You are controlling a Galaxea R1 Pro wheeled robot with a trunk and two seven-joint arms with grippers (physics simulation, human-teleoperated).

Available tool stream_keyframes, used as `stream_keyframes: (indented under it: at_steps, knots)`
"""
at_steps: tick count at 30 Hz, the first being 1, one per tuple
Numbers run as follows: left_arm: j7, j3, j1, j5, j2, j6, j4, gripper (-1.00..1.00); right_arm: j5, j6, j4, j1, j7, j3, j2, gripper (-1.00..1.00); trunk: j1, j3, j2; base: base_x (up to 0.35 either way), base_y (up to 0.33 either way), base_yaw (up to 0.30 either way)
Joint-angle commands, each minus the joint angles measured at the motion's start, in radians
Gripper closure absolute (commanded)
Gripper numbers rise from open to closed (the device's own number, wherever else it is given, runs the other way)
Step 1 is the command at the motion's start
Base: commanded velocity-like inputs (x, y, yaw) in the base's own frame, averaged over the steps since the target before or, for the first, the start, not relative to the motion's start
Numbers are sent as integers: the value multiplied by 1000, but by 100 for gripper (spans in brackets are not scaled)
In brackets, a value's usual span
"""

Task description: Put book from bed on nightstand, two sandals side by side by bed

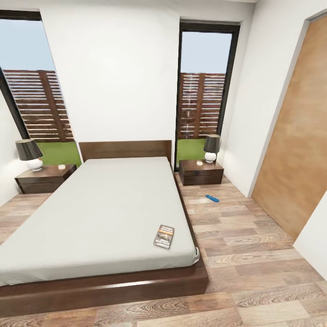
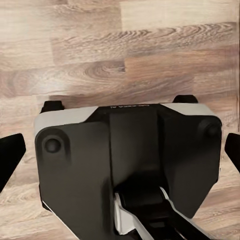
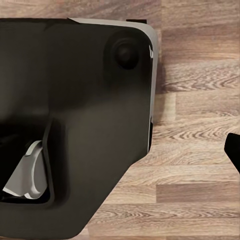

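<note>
The bed has a dark wood frame and an off-white mattress and fills the middle of the head view. The book lies flat on the mattress near its front right corner. One blue sandal lies on the wood floor right of the bed, in front of the right nightstand. The left nightstand stands at the bed's other side. My left gripper hangs open over my own dark base, with its fingertips far apart. Of my right gripper one black fingertip shows, far out to the side, holding nothing.
Each nightstand carries a lamp with a dark shade. Tall black-framed windows flank the headboard. A wooden door is in the right wall. Open plank floor runs along the bed's right side and past its foot.
</note>
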Motion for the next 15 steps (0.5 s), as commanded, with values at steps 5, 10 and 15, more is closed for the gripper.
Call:
stream_keyframes:
  at_steps: [5, 10, 15]
  knots:
    - [2, -53, -9, 4, -1, 22, -53, -100, 0, -1, -1, -1, 4, 0, 0, -100, 1, -2, -2, 0, 0, 0]
    - [2, -64, -44, 5, -1, 24, -62, -100, 0, -1, -3, -1, 4, 0, 0, -100, 1, -2, -2, 0, 0, 0]
    - [1, -68, -98, 6, -1, 25, -65, -100, 0, -1, -4, -1, 3, 0, 0, -100, 1, -2, -2, 0, 0, 0]
